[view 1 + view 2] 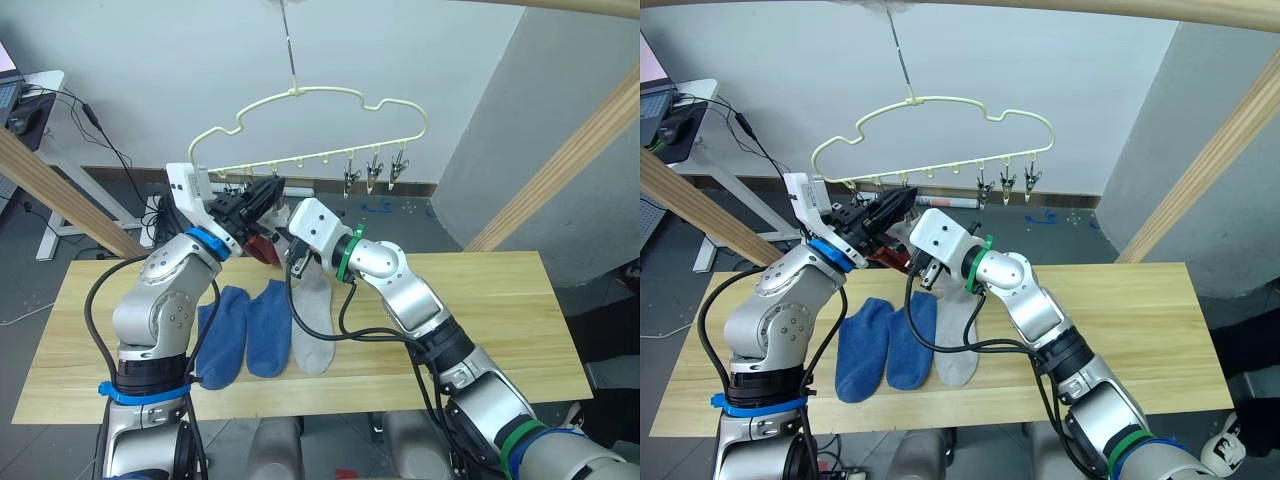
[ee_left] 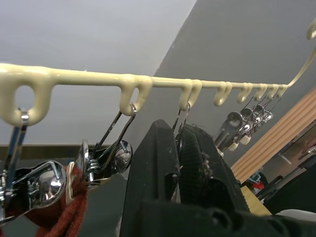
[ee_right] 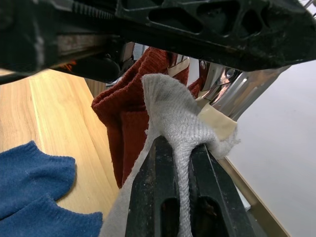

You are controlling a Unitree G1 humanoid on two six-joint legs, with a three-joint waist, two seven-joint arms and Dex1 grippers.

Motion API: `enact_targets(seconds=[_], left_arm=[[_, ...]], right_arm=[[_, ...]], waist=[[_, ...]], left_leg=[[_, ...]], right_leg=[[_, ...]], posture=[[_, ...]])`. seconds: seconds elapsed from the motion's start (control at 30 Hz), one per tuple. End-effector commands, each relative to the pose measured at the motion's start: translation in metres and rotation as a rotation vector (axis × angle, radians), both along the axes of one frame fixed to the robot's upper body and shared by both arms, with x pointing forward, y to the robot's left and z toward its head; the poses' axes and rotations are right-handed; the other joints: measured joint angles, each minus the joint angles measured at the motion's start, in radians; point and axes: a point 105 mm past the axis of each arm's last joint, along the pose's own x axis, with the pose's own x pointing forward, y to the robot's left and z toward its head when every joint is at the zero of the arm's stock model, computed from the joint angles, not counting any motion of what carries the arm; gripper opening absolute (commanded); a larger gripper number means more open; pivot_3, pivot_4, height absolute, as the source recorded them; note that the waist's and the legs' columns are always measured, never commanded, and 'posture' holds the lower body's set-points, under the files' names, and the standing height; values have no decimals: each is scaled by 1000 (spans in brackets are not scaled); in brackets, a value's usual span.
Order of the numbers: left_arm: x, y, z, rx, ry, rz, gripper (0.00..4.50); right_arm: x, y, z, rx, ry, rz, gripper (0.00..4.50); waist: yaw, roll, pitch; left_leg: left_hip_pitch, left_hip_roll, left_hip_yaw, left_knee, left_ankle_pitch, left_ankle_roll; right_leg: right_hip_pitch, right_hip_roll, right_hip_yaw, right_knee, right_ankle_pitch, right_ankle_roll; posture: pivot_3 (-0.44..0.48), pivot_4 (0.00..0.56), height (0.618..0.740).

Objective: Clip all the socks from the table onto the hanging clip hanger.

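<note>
The pale-yellow clip hanger (image 1: 300, 100) hangs above the table (image 1: 480, 310). My left gripper (image 1: 270, 190) is raised to its row of clips and is shut on a silver clip (image 2: 180, 118). Beside that clip a dark red sock (image 1: 262, 248) hangs from another clip (image 2: 44, 182). My right gripper (image 3: 180, 145) is shut on the cuff of a light grey sock (image 1: 315, 330) and holds it up against the clip in the left gripper. Another grey sock still lies on the table. Two blue socks (image 1: 225, 335) (image 1: 268, 325) lie flat beside it.
Three free clips (image 1: 375, 170) hang at the hanger's right end. Slanted wooden poles (image 1: 560, 170) (image 1: 60, 195) frame the table on both sides. A white desk with cables (image 1: 40, 110) stands at the back left.
</note>
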Motion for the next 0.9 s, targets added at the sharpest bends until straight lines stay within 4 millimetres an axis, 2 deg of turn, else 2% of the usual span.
enact_targets(seconds=[0.03,0.13,0.33,0.37,0.57,0.7,0.8,0.9], left_arm=[[-4,0,-2,33,-9,10,420],[-4,0,-2,46,-12,13,1379],[-9,-1,-3,74,-21,4,3369],[-11,0,-2,79,-21,3,3413],[-19,11,-10,139,-3,31,3413],[-31,9,-20,262,-23,-22,3413],[-43,-2,-26,387,-83,-130,3413],[-51,-10,-27,417,-119,-217,3413]], right_arm=[[-2,3,25,94,-42,24,0],[-2,4,24,103,-32,31,0],[1,2,23,99,-33,30,1786],[1,2,21,84,-36,32,2163],[-5,-12,5,-10,-44,49,2163],[-15,-36,0,-39,-29,41,2163],[-19,-59,5,-23,-2,-18,2163],[-17,-75,18,32,3,-110,2163]], waist=[[0,0,0],[0,0,0],[1,0,0],[1,0,0],[1,0,0],[5,0,0],[6,1,0],[5,1,1]], left_leg=[[0,0,0,0,0,0],[0,0,0,0,0,0],[0,0,0,0,0,0],[0,0,0,0,0,0],[0,0,0,-1,0,0],[-1,0,0,-1,0,0],[-1,0,0,-1,0,0],[-1,0,0,-1,0,0]], right_leg=[[0,0,0,0,0,0],[0,0,0,0,0,0],[0,0,0,0,0,0],[0,0,0,0,0,0],[0,0,0,0,0,0],[-1,0,0,0,0,0],[-1,0,0,-1,0,0],[-1,0,0,-1,-1,0]], posture=[[-81,275,721],[-75,275,721],[-63,272,721],[-63,272,721],[-48,282,721],[-37,289,721],[-39,303,721],[-46,312,721]])
